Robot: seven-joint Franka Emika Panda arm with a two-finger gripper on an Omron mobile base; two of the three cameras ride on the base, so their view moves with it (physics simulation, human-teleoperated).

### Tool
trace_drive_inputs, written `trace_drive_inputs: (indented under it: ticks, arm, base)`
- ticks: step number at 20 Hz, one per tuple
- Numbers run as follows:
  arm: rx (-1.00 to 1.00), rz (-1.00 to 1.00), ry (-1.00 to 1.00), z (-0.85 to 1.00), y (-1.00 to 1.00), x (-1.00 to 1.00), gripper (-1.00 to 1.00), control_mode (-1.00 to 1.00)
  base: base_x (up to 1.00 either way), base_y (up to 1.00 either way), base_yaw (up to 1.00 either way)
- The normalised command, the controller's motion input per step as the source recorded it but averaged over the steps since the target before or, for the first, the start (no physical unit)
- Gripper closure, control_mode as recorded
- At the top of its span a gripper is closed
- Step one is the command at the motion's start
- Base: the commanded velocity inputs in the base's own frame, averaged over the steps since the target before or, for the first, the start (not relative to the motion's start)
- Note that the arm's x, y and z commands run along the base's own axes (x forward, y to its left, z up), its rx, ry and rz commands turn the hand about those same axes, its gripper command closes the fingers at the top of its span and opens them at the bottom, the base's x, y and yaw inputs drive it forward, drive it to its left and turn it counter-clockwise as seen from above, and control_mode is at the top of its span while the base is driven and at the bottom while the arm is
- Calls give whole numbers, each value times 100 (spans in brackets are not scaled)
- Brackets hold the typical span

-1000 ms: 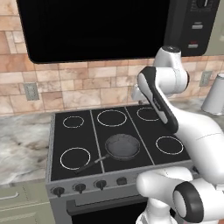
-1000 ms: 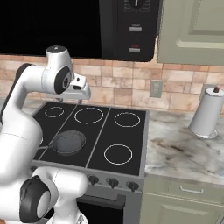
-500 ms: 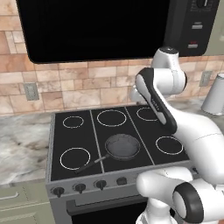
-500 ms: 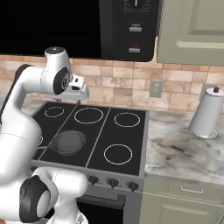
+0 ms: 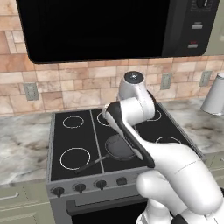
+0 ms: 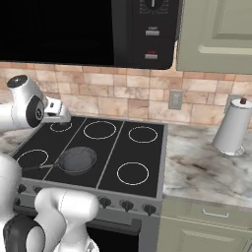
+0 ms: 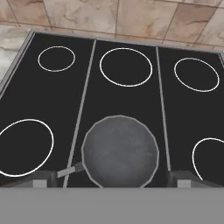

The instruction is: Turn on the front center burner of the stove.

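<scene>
Since half a second ago the base cameras have not shifted, the range still sitting in the same place in the left base view, and the white arm has swung to hang high over the cooktop.

Largest in the scene, the big black microwave [image 6: 88,29] hangs above the grey steel stove with its flat black glass top [image 5: 83,131], set between marbled stone counters [image 6: 206,167].

On the middle strip of that glass sits the dark round frying pan [image 7: 120,151], its handle pointing toward the front left; it covers the front center burner [image 6: 77,160], whose own ring mark cannot be seen.

Along the steel front runs a row of small black knobs [image 5: 79,187].

The two-finger gripper [image 7: 111,180] hovers above the pan, holding nothing; its dark fingertips [image 7: 43,178] stand wide apart at the bottom of the hand view.

The knobs lie below and forward of the pincer, on the stove's front face toward the base, so the coming move would seem to call for a descent and pull-back. Which knob serves the centre burner cannot be told.
</scene>
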Motion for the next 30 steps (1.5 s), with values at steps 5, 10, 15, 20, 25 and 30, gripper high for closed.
trace_drive_inputs:
  ticks: [5, 10, 15, 20, 25, 30]
  arm:
    - [-9, -10, -1, -58, 95, -12, -100, -100]
    - [-2, -1, -2, -19, 15, -19, -100, -100]
    - [0, 0, -33, -67, 66, -45, -100, -100]
    - [0, 0, -32, -62, 39, -46, -100, -100]
    - [0, 0, -22, -59, 13, -36, -100, -100]
    - [0, 0, -18, -61, 7, -34, -100, -100]
  base:
    - [0, 0, 0]
    - [0, 0, 0]
    - [0, 0, 0]
    - [0, 0, 0]
    - [0, 0, 0]
    - [0, 0, 0]
